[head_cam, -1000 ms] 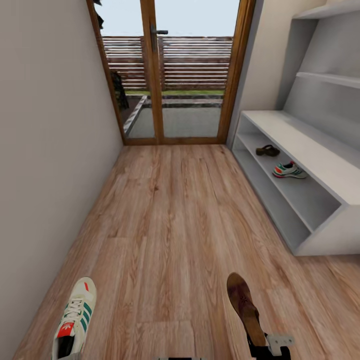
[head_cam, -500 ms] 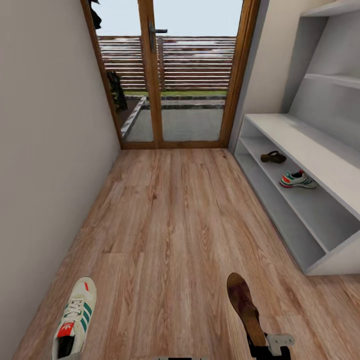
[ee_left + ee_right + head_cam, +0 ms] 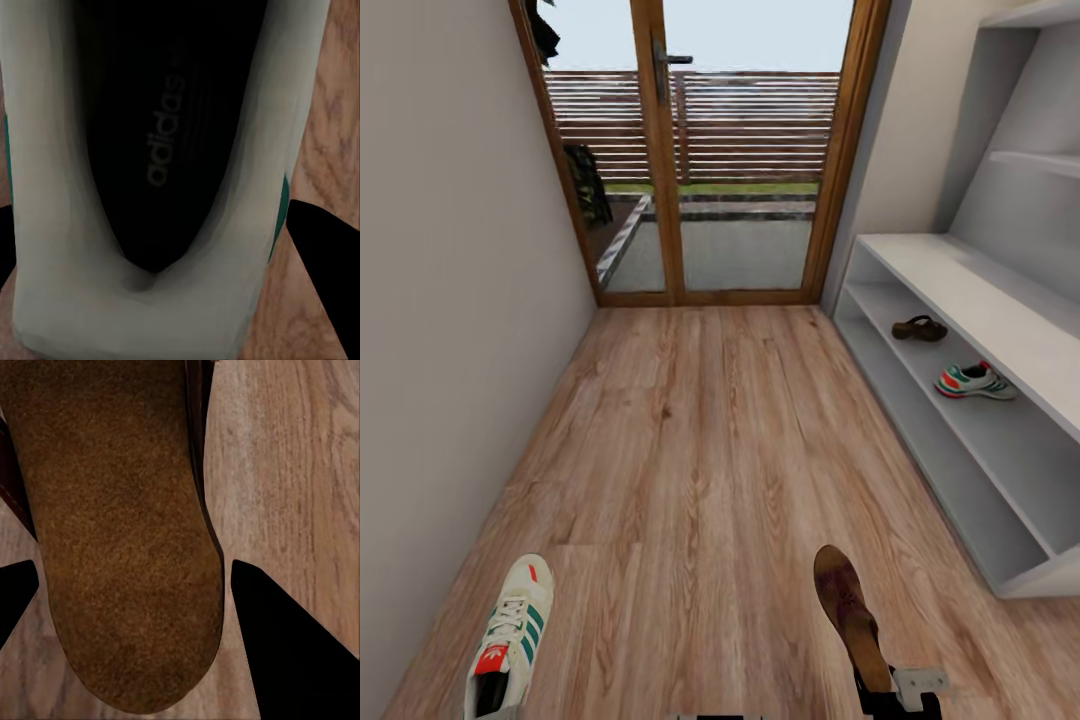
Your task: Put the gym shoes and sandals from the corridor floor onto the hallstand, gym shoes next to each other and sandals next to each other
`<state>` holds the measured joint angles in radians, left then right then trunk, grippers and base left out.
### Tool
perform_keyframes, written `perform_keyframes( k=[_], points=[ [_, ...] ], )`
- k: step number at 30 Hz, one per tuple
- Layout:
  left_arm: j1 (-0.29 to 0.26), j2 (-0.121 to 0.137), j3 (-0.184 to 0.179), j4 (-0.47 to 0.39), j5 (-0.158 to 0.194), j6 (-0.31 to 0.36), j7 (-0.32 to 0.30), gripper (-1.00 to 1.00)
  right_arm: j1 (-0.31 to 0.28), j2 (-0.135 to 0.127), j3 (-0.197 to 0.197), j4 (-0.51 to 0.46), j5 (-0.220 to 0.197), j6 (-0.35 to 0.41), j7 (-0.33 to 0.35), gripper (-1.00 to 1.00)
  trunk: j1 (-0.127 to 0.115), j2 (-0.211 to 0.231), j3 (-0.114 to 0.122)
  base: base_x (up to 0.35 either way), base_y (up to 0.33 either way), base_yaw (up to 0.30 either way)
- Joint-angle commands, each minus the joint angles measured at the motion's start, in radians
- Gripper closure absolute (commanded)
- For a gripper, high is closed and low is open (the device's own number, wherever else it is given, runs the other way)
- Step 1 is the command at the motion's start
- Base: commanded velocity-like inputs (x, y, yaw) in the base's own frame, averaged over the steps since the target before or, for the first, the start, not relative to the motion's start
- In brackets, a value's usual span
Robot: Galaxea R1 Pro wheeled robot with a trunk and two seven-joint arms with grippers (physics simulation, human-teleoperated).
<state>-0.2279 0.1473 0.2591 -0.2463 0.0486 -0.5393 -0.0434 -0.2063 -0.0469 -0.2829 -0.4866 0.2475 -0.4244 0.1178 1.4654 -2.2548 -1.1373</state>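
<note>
Wood-plank corridor floor [image 3: 700, 450] runs to a glazed door [image 3: 705, 150], with the grey hallstand [image 3: 1000, 300] along the right wall. Its upper shelf level holds one sandal [image 3: 920, 328] and one gym shoe [image 3: 975, 382], apart. Up close, the left pincer [image 3: 172, 232] straddles the second gym shoe [image 3: 161, 187], its insole lettering legible; the right pincer [image 3: 127, 585] flanks the second sandal [image 3: 112, 517]. Both are clamped.
</note>
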Motion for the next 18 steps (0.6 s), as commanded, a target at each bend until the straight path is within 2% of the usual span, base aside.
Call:
perform_keyframes(
  k=[1,18],
  points=[
    [-0.001,0.000,0.002,0.001,0.005,-0.003,-0.004,1.00,-0.001,0.001,-0.009,0.000,0.004,-0.004,0.009,1.00,0.000,0.000,-0.001,0.338,0.000,0.000],
    [-0.001,0.000,0.002,0.001,0.005,-0.003,-0.004,1.00,-0.001,0.001,-0.009,0.000,0.005,-0.004,0.009,1.00,0.000,0.000,-0.001,0.338,0.000,0.000]
  ],
)
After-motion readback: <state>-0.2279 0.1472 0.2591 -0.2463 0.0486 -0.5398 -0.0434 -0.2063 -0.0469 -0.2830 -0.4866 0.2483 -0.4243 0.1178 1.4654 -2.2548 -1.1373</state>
